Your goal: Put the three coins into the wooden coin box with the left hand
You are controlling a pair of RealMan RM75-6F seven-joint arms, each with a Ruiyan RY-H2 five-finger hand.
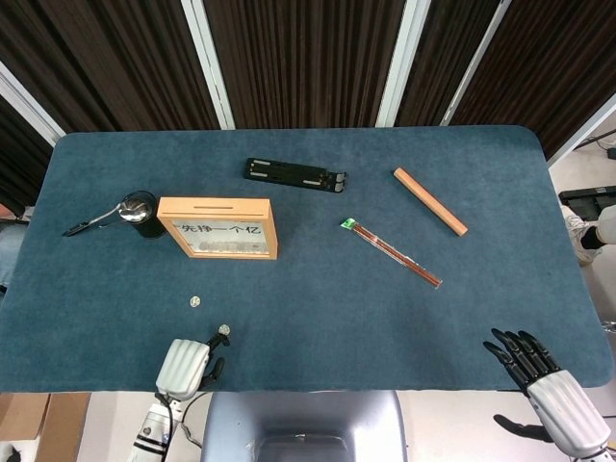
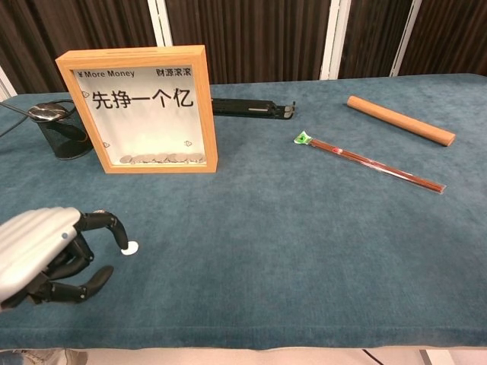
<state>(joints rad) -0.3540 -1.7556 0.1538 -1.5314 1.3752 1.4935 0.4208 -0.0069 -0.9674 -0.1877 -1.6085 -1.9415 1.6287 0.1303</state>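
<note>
The wooden coin box (image 1: 218,228) (image 2: 144,106) stands upright at the table's left, with several coins lying behind its window. Two loose coins show on the cloth in front of it: a far one (image 1: 194,301) and a near one (image 1: 223,329) (image 2: 130,248). My left hand (image 1: 186,366) (image 2: 49,255) hovers low at the table's near edge, fingers curled but apart, and one fingertip (image 2: 122,243) touches the near coin's edge. It holds nothing. In the chest view this hand hides the far coin. My right hand (image 1: 545,387) hangs off the table's near right corner with its fingers spread.
A black cup with a spoon (image 1: 141,213) (image 2: 61,131) stands left of the box. Behind it lies a black bar (image 1: 294,174) (image 2: 251,108). A packet of chopsticks (image 1: 391,252) (image 2: 369,163) and a wooden rod (image 1: 429,200) (image 2: 400,120) lie to the right.
</note>
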